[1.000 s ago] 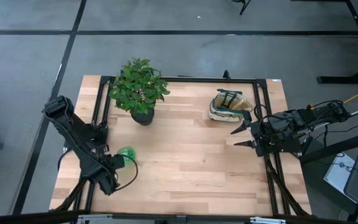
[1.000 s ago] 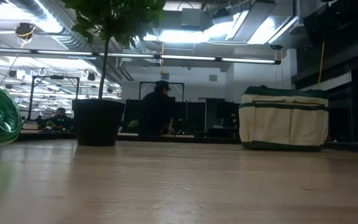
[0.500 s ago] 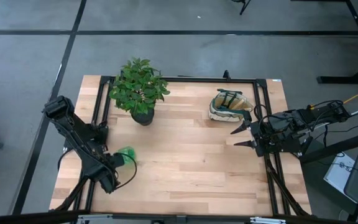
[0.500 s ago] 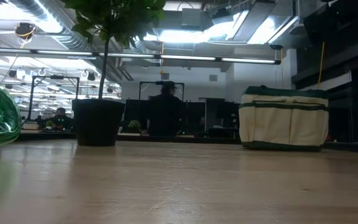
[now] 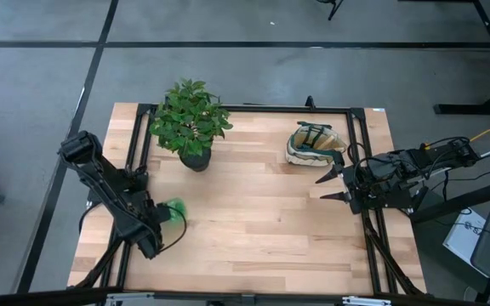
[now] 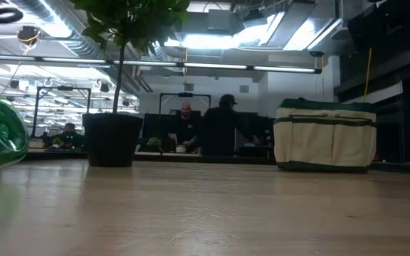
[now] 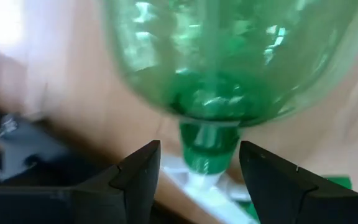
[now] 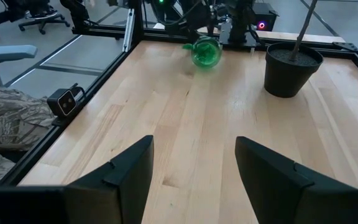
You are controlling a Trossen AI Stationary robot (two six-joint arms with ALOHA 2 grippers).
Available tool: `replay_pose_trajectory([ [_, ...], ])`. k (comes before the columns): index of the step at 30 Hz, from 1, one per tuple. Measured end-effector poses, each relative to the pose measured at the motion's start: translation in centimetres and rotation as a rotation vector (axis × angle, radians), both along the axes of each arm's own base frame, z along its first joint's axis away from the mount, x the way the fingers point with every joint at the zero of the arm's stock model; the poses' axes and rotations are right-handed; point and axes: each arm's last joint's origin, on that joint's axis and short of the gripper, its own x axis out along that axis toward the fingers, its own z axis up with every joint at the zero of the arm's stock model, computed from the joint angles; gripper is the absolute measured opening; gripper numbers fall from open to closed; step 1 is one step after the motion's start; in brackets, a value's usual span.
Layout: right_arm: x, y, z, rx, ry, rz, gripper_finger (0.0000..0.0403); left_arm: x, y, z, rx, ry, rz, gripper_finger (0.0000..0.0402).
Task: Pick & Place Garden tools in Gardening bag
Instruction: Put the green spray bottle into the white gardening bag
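One spray bottle (image 5: 173, 210) lay near the left edge of the table (image 5: 253, 229), the only garden tool in sight on the wood. One gardening bag (image 5: 313, 144) stood toward the far right corner, and one potted plant (image 5: 190, 123) stood toward the far left corner in one black pot (image 6: 112, 139). Two arms reached in, one from each side, making two grippers: the left gripper (image 5: 155, 218) and the right gripper (image 5: 331, 184). Beyond the far edge, in the low view, three people (image 6: 219, 129) could be counted in the room.
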Motion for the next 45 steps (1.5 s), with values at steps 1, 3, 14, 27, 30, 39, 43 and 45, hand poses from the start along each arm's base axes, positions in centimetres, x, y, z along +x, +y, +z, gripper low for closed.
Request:
replay_pose_trajectory([
  [1,0.0,0.0,0.0,0.000,0.000,0.000,0.0229,0.0,0.0,-0.4,-0.009,-0.007,-0.010,0.0216],
  [3,0.0,0.0,0.0,0.000,0.000,0.000,0.0229,0.0,0.1,-1.1,-0.035,-0.025,-0.026,0.0217],
  [14,0.0,0.0,0.0,0.000,0.000,-0.001,0.0229,0.7,0.4,-2.2,-0.014,-0.184,-0.051,0.0177],
  [27,0.0,0.0,0.0,0.000,0.000,-0.001,0.0229,5.4,0.8,-1.9,-0.037,-0.457,-0.167,0.0151],
  [30,0.0,0.0,0.0,0.000,0.000,-0.001,0.0229,7.2,1.5,-1.6,-0.020,-0.507,-0.245,0.0151],
  [39,0.0,0.0,0.0,0.000,0.000,-0.001,0.0230,13.0,5.4,0.2,0.061,-0.704,-0.420,0.0151],
  [43,0.0,0.0,0.0,0.000,0.000,-0.001,0.0230,14.9,6.9,1.3,0.060,-0.831,-0.476,0.0151],
  [45,0.0,0.0,0.0,0.000,0.000,-0.001,0.0230,15.6,7.4,2.0,0.074,-0.896,-0.496,0.0151],
])
